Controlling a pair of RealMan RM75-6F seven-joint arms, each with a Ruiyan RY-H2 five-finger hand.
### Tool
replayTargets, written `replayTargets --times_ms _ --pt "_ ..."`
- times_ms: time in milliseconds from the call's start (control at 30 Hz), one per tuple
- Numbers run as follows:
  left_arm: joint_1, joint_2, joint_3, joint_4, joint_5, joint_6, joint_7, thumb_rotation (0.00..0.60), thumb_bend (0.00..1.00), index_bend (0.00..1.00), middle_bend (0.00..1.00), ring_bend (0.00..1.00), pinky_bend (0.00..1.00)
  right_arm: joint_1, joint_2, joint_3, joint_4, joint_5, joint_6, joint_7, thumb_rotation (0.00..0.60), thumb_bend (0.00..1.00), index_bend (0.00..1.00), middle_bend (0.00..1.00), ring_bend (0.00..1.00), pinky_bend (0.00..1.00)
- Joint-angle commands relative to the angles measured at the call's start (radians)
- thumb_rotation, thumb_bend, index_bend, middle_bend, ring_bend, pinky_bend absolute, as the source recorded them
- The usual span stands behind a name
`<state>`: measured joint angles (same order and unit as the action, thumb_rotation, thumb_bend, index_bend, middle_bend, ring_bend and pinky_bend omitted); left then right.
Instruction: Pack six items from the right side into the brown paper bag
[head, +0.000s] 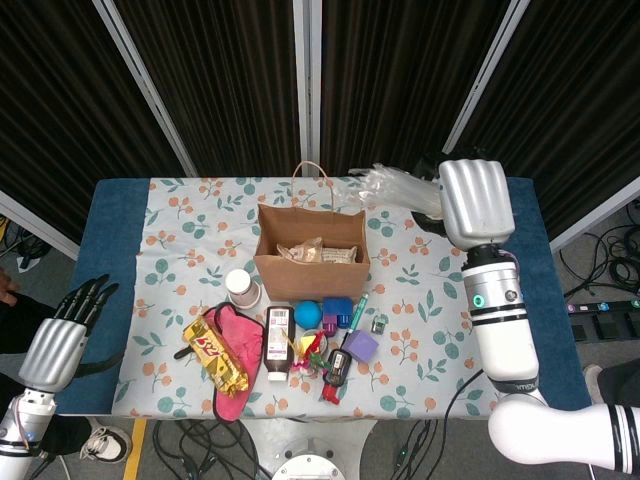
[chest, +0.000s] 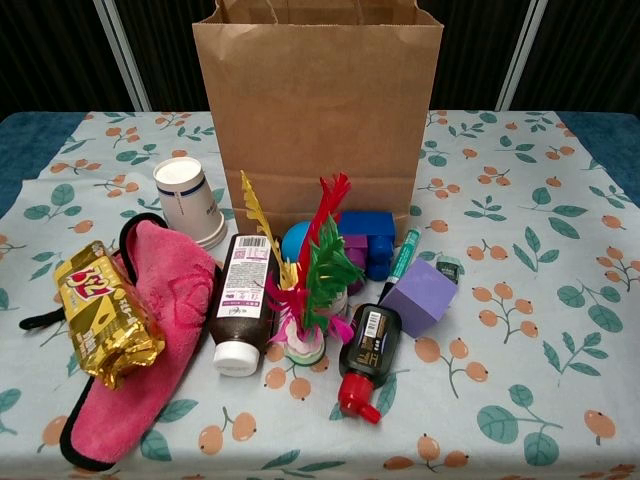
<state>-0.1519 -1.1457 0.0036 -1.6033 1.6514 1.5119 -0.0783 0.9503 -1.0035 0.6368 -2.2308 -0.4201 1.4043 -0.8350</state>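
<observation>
One clear plastic packet is gripped by the right hand, raised off the desk. Its long axis points left toward the brown paper bag, which stands lower and leftward. The left hand hangs spread, far off.

**Staged robot test cell, not a home**

Looks like a lab or data-collection booth. Walled behind by black pleated curtains hung between pale metal frame posts. Holds a single table with blue padding under a floral cloth, spread with an unrelated jumble of household odds and ends. Shows bare grey floor with loose cables and a power strip out to the right of the right forearm, off the table's edge. Shows a round robot base at the table's near side.
</observation>
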Motion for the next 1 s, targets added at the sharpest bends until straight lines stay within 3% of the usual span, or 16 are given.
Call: replayTargets --times_ms 33,133,233,367,467,667,1000 --pt "-0.002 0.005 -0.005 -0.006 -0.001 0.003 0.002 0.6 0.02 0.1 0.13 0.03 0.15 0.102 -0.062 0.046 -0.011 0.013 0.05 0.024 0.6 0.24 0.59 0.54 0.39 0.29" --pt "-0.002 0.01 -0.01 -0.014 -0.003 0.009 0.004 0.6 0.02 0.1 0.13 0.03 0.15 0.143 -0.158 0.047 0.004 -0.056 0.065 0.121 0.6 0.24 0.59 0.54 0.39 0.29" --pt "0.001 0.012 -0.01 -0.012 -0.01 0.008 0.006 0.6 0.02 0.1 0.13 0.03 0.15 0.17 -0.262 0.005 0.043 -0.214 0.086 0.214 0.6 0.24 0.59 0.54 0.39 0.29" --pt "0.007 0.007 -0.003 0.0 -0.016 0.004 0.0 0.6 0.02 0.1 0.13 0.03 0.15 0.154 -0.387 -0.044 0.101 -0.388 0.1 0.406 0.6 0.24 0.59 0.54 0.39 0.29" --pt "0.01 0.004 0.0 0.008 -0.013 0.007 -0.005 0.6 0.02 0.1 0.13 0.03 0.15 0.127 -0.465 -0.064 0.16 -0.457 0.098 0.563 0.6 0.24 0.59 0.54 0.39 0.29" --pt "0.011 0.0 -0.001 0.018 -0.014 0.008 -0.013 0.6 0.02 0.1 0.13 0.03 0.15 0.067 -0.544 -0.114 0.277 -0.488 0.055 0.747 0.6 0.24 0.6 0.54 0.39 0.29" --pt "0.01 0.001 -0.002 0.031 -0.022 0.001 -0.017 0.6 0.02 0.1 0.13 0.03 0.15 0.007 -0.626 -0.144 0.477 -0.505 -0.016 0.887 0.6 0.24 0.6 0.54 0.39 0.28"
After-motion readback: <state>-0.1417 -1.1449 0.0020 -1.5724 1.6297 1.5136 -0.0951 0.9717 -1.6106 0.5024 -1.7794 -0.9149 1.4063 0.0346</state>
